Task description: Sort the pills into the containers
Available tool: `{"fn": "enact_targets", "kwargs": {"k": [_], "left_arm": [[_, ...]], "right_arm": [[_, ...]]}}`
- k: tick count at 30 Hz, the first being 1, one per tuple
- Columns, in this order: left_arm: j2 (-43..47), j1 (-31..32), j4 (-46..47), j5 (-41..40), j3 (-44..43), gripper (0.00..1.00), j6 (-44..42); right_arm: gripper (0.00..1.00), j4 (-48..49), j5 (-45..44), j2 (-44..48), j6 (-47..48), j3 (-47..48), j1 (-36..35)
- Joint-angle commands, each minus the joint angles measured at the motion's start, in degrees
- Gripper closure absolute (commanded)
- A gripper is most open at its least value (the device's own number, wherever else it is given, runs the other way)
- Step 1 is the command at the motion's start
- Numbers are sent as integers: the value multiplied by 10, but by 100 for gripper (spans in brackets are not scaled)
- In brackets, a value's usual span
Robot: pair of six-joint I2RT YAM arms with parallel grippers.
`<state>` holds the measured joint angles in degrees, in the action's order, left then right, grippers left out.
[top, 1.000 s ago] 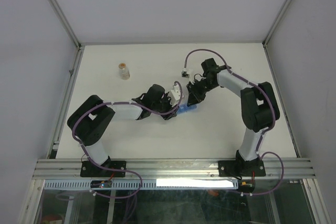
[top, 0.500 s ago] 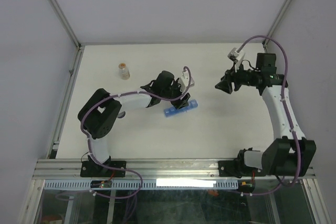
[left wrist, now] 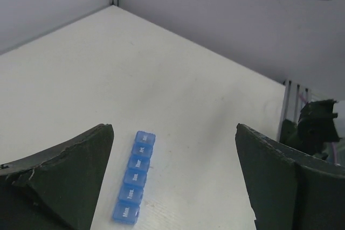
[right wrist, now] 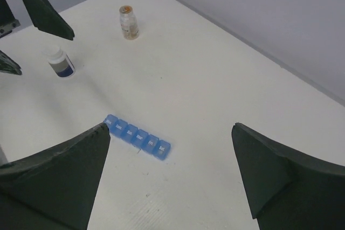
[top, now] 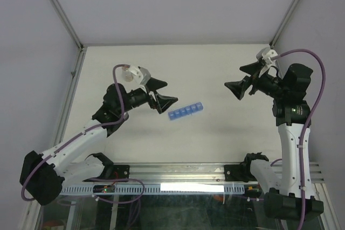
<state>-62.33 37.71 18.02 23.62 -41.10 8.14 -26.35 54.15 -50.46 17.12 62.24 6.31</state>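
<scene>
The smooth white surface is offering nothing to brace against, so a hand pushing at a lid is risking a skidding strip, and a clumsy pinch is risking a toppled bottle and scattered contents. Both hands are hanging above the surface, touching nothing: the left hand is spreading wide and carrying nothing, and the right hand is doing likewise. The containers, one blue strip, are lying flat between them, lids seemingly shut. The small clear bottle is standing well apart, the pills sitting inside it.
</scene>
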Motion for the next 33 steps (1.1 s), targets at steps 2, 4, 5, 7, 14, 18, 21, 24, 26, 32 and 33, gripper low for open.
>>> {"fn": "enact_targets", "kwargs": {"k": [2,4,5,7,14,18,21,24,26,32,33], "left_arm": [[81,-31,-7,18,17,1,129],[91,-31,-61,-5,21,1,138],[89,-31,-84,-23,27,1,144],[64,-31,-119,-62,51,8,168],[-90,-31,-158,-148,76,63,229],[-146,-31,-141,-144,59,61,231],[-200,-31,-127,-122,40,59,232],[-261,-31,-114,-98,14,58,232],[-294,-30,-100,-80,-3,58,237],[-379,-25,-76,-36,-74,63,249],[-393,-24,-76,-26,-94,65,249]], "right_arm": [[1,56,-10,27,-97,29,4],[1,43,20,36,-86,31,3],[1,39,43,39,-82,27,3],[1,34,108,49,-67,9,4],[2,31,160,75,-64,-41,3],[2,26,143,78,-56,-63,4],[2,27,145,81,-49,-78,3],[2,36,147,86,-53,-88,3],[2,34,145,88,-52,-88,3],[2,24,142,90,-46,-89,3],[2,24,139,90,-46,-90,4]]}}
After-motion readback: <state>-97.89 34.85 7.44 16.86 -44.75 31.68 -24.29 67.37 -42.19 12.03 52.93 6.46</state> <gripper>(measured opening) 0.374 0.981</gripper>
